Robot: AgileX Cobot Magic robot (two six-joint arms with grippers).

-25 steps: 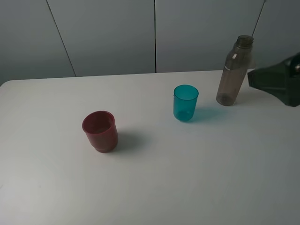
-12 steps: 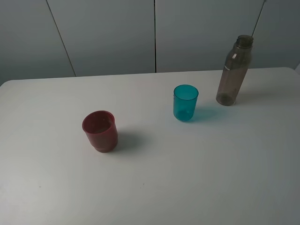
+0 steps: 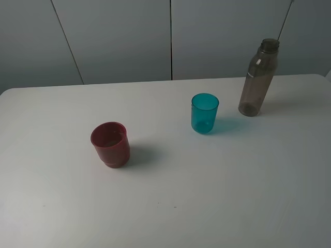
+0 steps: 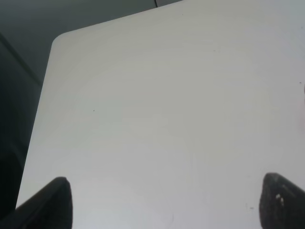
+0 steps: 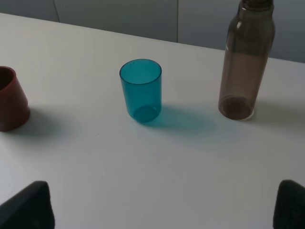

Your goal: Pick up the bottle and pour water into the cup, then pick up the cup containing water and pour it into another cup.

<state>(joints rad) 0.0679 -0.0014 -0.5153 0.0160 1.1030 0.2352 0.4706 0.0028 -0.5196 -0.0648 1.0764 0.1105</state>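
The smoky grey-brown bottle (image 3: 258, 77) stands upright at the back right of the white table (image 3: 217, 196). Left of it stands the teal translucent cup (image 3: 205, 113), and the squat dark red cup (image 3: 110, 144) stands further left and nearer the front. Neither gripper shows in the exterior high view. In the right wrist view the bottle (image 5: 245, 62), teal cup (image 5: 141, 90) and part of the red cup (image 5: 10, 100) lie well ahead of my open right gripper (image 5: 159, 205). My left gripper (image 4: 167, 202) is open over bare table, holding nothing.
Grey wall panels (image 3: 170, 36) rise behind the table. The left wrist view shows the table's rounded corner and edge (image 4: 50, 52) with dark space beyond it.
One second ago my right arm showed at the right edge of the exterior high view beside the bottle. It has since pulled out of that view. The bottle and cups have not moved.
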